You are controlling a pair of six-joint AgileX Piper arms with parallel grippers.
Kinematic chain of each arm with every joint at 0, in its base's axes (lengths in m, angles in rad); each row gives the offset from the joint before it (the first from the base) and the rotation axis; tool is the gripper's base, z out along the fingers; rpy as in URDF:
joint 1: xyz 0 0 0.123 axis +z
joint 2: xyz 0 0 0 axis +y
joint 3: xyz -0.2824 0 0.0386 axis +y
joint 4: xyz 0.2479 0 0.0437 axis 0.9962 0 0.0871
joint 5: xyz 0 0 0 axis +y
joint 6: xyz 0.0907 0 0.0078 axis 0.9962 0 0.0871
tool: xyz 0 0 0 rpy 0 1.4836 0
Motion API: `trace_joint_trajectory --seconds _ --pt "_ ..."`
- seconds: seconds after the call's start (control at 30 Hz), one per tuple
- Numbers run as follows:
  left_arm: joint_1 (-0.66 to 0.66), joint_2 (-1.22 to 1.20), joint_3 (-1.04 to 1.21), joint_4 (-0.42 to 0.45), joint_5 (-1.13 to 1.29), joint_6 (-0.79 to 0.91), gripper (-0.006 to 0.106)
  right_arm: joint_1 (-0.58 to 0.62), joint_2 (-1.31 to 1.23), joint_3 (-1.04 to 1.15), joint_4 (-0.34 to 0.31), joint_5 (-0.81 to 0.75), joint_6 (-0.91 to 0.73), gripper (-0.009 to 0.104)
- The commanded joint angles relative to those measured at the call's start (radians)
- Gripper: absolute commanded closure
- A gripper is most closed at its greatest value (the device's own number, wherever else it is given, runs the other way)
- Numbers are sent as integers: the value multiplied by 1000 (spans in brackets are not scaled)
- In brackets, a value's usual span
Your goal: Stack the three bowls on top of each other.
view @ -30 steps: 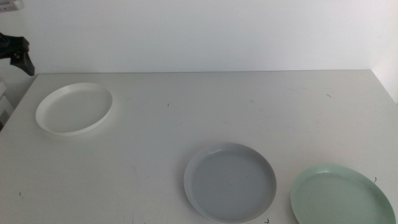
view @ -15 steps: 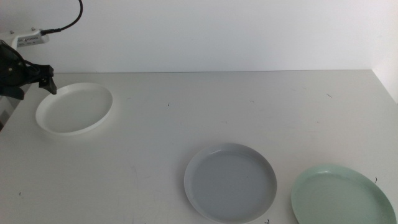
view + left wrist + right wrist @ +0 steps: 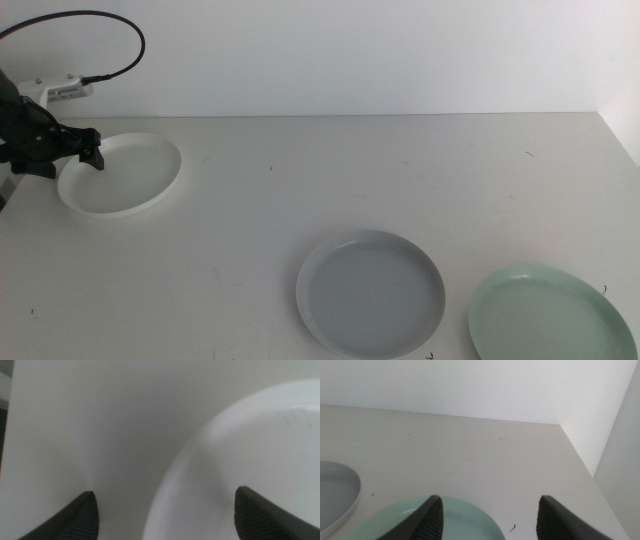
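The three bowls lie apart on the white table (image 3: 300, 190), none stacked. White bowl (image 3: 120, 174) at the far left; its left rim passes between the left gripper's jaws, one jaw over the bowl's inside, the other over bare table outside the rim. Left gripper (image 3: 88, 155) comes in from the left edge, jaws spread wide; in the left wrist view the white bowl (image 3: 240, 470) shows its rim curving through the gap of the left gripper (image 3: 165, 510); whether a jaw touches it, cannot tell. Pale grey-blue bowl (image 3: 370, 292) sits near front centre, well apart from the white one, with a broad open stretch of tabletop between them. Mint green bowl (image 3: 552, 313) lies just beside the grey-blue bowl to its right, rims close but apart, its near edge cut by the frame's bottom. Right gripper (image 3: 487, 515), seen only in its own wrist view, hangs with jaws apart above the mint green bowl (image 3: 460, 522), whose far rim runs between them; grey-blue bowl (image 3: 337, 492) rim beyond one jaw. Open table runs from there to the back wall (image 3: 470, 385) and side wall (image 3: 620, 445).
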Motion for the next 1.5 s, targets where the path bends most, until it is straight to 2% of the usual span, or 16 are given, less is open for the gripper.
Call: trace_joint_trajectory --seconds 0.0,0.13,0.23,0.37,0.4,0.63,0.83,1.2,1.23,1.47 --pt "2 -47 -31 -30 -20 -10 4 -8 -27 -6 -17 -77 -5 47" --pt "0 -44 -31 -30 -11 -8 27 -8 -27 -6 -17 -77 -5 47" --pt "0 -44 -31 -33 1 -8 52 -8 -27 -6 -17 -77 -5 47" --pt "0 -44 -31 -32 18 -11 98 -8 -27 -6 -17 -77 -5 47" --pt "0 -46 -31 -28 23 -11 100 -8 -27 -6 -17 -77 -5 47" --pt "0 -89 -32 -19 62 -6 100 -8 -27 -6 -17 -77 -5 47" --pt "0 -217 16 -33 115 5 100 -8 -27 -6 -17 -77 -5 47" --pt "0 -626 467 -109 9 0 100 -8 -27 -6 -17 -77 -5 47" --pt "-1 -694 525 -139 13 -3 100 -8 -27 -6 -17 -77 -5 47" --pt "-61 -894 652 -167 92 -3 100 -8 -27 -6 -17 -77 -5 47"
